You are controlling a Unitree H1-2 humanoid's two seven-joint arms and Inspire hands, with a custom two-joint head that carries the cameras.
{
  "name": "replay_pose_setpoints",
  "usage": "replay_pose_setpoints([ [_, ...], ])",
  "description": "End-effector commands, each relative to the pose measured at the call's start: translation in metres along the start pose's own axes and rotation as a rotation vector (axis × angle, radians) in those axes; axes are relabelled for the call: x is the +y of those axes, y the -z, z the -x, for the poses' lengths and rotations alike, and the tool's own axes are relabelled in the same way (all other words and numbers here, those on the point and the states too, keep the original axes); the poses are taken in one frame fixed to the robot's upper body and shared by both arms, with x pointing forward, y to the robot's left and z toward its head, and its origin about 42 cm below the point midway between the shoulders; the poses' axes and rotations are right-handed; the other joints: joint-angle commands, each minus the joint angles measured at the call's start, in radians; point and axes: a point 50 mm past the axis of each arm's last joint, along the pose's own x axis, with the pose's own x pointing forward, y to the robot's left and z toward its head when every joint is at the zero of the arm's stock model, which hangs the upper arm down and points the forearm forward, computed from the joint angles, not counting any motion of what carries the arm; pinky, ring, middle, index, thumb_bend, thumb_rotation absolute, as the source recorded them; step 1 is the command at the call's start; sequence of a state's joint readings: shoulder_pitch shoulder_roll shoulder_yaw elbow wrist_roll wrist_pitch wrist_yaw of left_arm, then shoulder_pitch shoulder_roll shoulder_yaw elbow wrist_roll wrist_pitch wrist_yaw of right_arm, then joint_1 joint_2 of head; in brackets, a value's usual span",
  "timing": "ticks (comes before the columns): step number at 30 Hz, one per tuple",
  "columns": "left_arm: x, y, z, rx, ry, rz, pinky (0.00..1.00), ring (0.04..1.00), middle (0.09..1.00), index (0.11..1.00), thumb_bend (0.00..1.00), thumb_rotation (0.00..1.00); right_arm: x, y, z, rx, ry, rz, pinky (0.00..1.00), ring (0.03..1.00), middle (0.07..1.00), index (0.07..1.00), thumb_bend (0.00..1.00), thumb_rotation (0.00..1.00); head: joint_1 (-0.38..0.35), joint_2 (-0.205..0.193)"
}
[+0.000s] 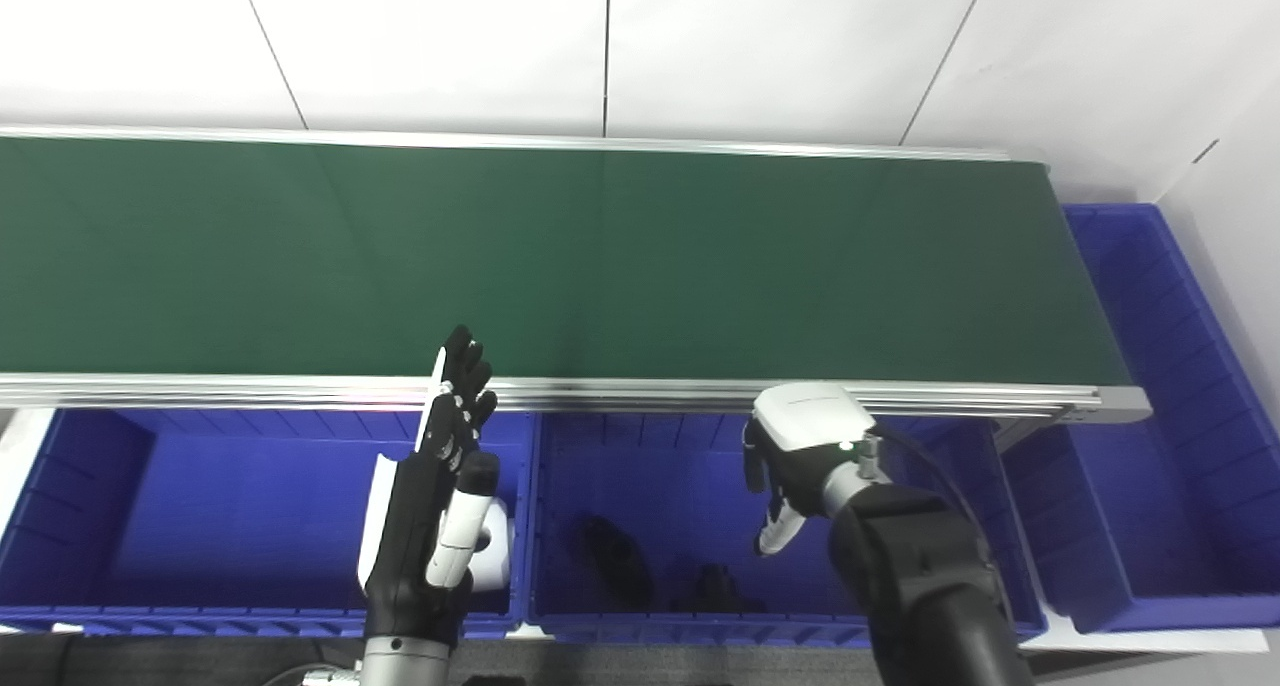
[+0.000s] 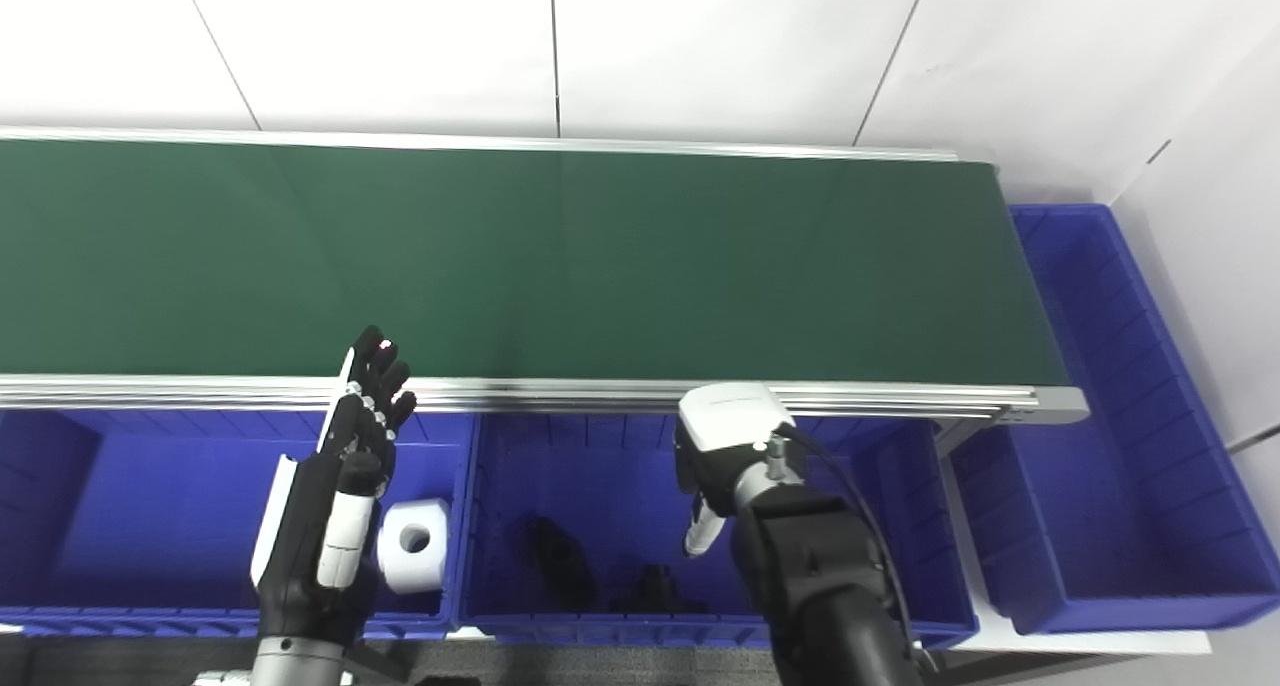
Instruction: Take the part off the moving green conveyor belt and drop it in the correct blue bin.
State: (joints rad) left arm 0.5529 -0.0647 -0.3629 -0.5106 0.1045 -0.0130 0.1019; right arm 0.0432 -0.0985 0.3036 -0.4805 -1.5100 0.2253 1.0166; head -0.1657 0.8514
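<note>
Left hand (image 2: 335, 476): black, fingers spread, upright, holds nothing, over left blue plastic bin (image 2: 150, 506) | right hand (image 2: 725, 446): white-backed, fingers point down over middle blue bin (image 2: 600, 446), grasp cannot be told | dark parts (image 2: 560, 556): lie in middle bin | white roll (image 2: 412, 538): in left bin | green conveyor belt (image 2: 600, 266): bare.

Both head cameras look down and forward from close above, side by side. They share the belt (image 1: 600, 256), the bins (image 2: 620, 486) under its near edge, and the wall.
</note>
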Motion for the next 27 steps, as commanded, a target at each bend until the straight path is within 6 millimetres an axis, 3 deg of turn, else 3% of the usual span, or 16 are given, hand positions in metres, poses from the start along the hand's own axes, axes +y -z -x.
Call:
replay_pose_setpoints([
  [1, -0.030, -0.011, -0.007, -0.072, 0.008, 0.094, 0.98, 0.993, 1.000, 1.000, 0.74, 0.91, -0.013, 0.003, 0.019, -0.046, 0.114, -0.093, 0.40, 0.519, 0.616, 0.683, 0.85, 0.47, 0.010, -0.014],
  [3, -0.027, -0.008, -0.010, -0.082, -0.005, 0.093, 1.00, 0.999, 1.000, 1.000, 0.73, 0.91, -0.013, 0.011, 0.036, -0.086, 0.183, -0.216, 0.43, 0.562, 0.659, 0.684, 0.83, 0.51, 0.019, -0.028],
  [6, -0.018, -0.002, -0.014, -0.100, -0.020, 0.056, 1.00, 1.000, 1.000, 1.000, 0.71, 0.92, -0.006, 0.024, 0.057, -0.138, 0.295, -0.400, 0.43, 0.549, 0.652, 0.680, 0.79, 0.55, 0.026, -0.065],
  [9, -0.004, 0.004, -0.020, -0.116, -0.015, -0.018, 1.00, 1.000, 1.000, 1.000, 0.70, 0.98, 0.015, 0.035, 0.076, -0.160, 0.462, -0.803, 0.48, 0.586, 0.683, 0.688, 0.76, 0.60, 0.026, -0.092],
  [11, 0.006, 0.008, -0.024, -0.119, -0.001, -0.045, 1.00, 1.000, 1.000, 1.000, 0.71, 0.99, 0.034, 0.033, 0.078, -0.179, 0.549, -1.071, 0.50, 0.608, 0.706, 0.697, 0.70, 0.57, 0.029, -0.118],
  [14, 0.019, 0.013, -0.030, -0.121, -0.001, -0.098, 1.00, 1.000, 1.000, 1.000, 0.75, 1.00, 0.063, 0.024, 0.069, -0.226, 0.616, -1.323, 0.60, 0.663, 0.742, 0.729, 0.66, 0.68, 0.031, -0.135],
  [15, 0.024, 0.015, -0.033, -0.122, 0.005, -0.127, 1.00, 1.000, 1.000, 1.000, 0.75, 1.00, 0.074, 0.021, 0.061, -0.216, 0.627, -1.414, 0.61, 0.672, 0.747, 0.733, 0.66, 0.69, 0.029, -0.148],
  [16, 0.028, 0.017, -0.035, -0.123, 0.010, -0.147, 1.00, 1.000, 1.000, 1.000, 0.77, 1.00, 0.082, 0.018, 0.056, -0.204, 0.634, -1.472, 0.69, 0.732, 0.785, 0.761, 0.71, 0.70, 0.029, -0.151],
  [21, 0.047, 0.024, -0.042, -0.115, 0.027, -0.227, 1.00, 1.000, 1.000, 1.000, 0.80, 1.00, 0.100, 0.004, 0.031, -0.242, 0.689, -1.584, 0.78, 0.828, 0.867, 0.841, 0.67, 0.80, 0.016, -0.194],
  [27, 0.065, 0.033, -0.047, -0.128, 0.055, -0.263, 1.00, 1.000, 1.000, 1.000, 0.85, 0.98, 0.103, -0.014, 0.026, -0.295, 0.761, -1.579, 0.85, 0.900, 0.959, 0.938, 0.64, 0.92, -0.005, -0.222],
])
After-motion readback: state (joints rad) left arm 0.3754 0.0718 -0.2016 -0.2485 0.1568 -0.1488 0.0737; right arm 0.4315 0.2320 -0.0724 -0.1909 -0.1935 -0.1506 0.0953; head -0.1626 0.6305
